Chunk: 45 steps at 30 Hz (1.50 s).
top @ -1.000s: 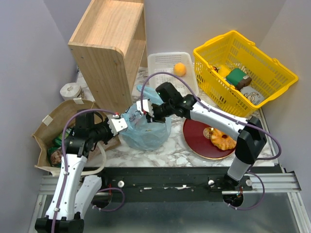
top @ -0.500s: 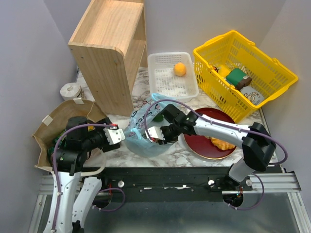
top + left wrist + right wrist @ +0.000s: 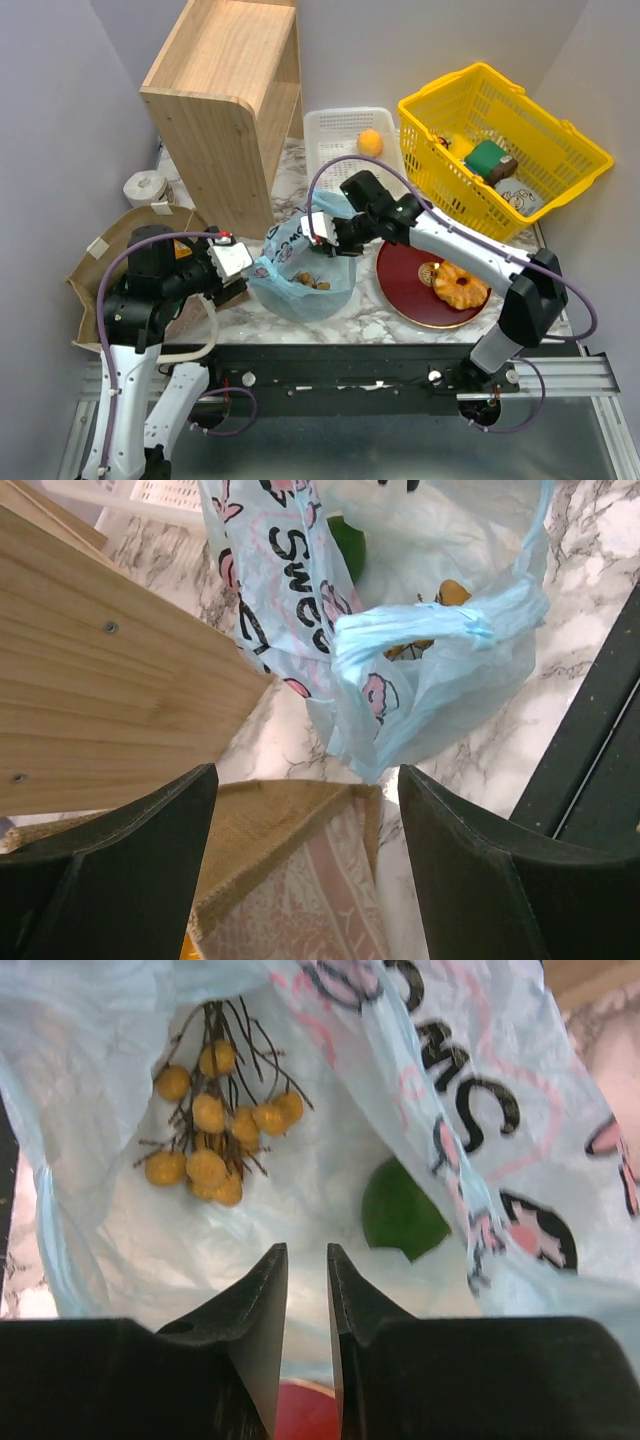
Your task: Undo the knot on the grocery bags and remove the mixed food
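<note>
Between the wide left end effector and narrow right end effector sits the blue bag.

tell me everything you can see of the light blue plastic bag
The light blue plastic bag is thin, translucent film with dark lettering and pink print. It sits slumped on the marble table, between the brown paper bag and red plate, its mouth open upward. One twisted handle loop hangs at its side. Inside lie a stemmed bunch of small yellow-brown fruit and a green round fruit. The right gripper hovers at its rim; contact is unclear.
</note>
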Tool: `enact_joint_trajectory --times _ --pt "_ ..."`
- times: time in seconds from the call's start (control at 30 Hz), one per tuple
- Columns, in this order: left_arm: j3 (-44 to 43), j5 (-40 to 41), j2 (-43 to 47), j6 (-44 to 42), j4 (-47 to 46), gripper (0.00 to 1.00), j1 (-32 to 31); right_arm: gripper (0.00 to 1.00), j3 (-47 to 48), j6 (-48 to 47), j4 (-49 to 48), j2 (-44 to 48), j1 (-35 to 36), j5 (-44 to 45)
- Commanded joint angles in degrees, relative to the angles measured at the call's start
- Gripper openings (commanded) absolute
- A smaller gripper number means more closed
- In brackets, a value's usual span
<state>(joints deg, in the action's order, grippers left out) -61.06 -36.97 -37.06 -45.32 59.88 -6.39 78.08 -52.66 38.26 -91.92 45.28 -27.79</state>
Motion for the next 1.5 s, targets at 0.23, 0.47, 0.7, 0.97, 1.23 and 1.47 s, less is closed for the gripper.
enact_joint_trajectory --times 0.23,0.47,0.7,0.97,1.23,1.47 --pt "4.6 -3.6 -2.0 28.2 -19.3 0.80 -0.1 0.33 8.3 0.2 4.3 -12.9 4.6 -5.5" --pt "7.4 -6.5 -3.6 34.2 -21.9 0.76 -0.2 0.71 6.2 2.1 4.3 -15.7 5.6 -8.9" --pt "7.4 -5.6 -2.1 31.4 -18.0 0.76 -0.2 0.74 7.2 6.6 2.6 -20.8 6.6 -11.2" --pt "9.4 -4.7 0.5 30.0 -15.7 0.76 -0.2 0.63 7.2 7.4 2.3 -24.5 7.1 -13.7" --pt "11.2 -4.1 0.1 31.5 -19.1 0.76 -0.2 0.12 5.3 4.2 0.8 -16.9 7.1 -7.4" --pt "13.9 -4.6 0.0 30.4 -20.0 0.76 -0.2 0.00 2.3 1.5 3.4 -5.9 7.0 -3.0"
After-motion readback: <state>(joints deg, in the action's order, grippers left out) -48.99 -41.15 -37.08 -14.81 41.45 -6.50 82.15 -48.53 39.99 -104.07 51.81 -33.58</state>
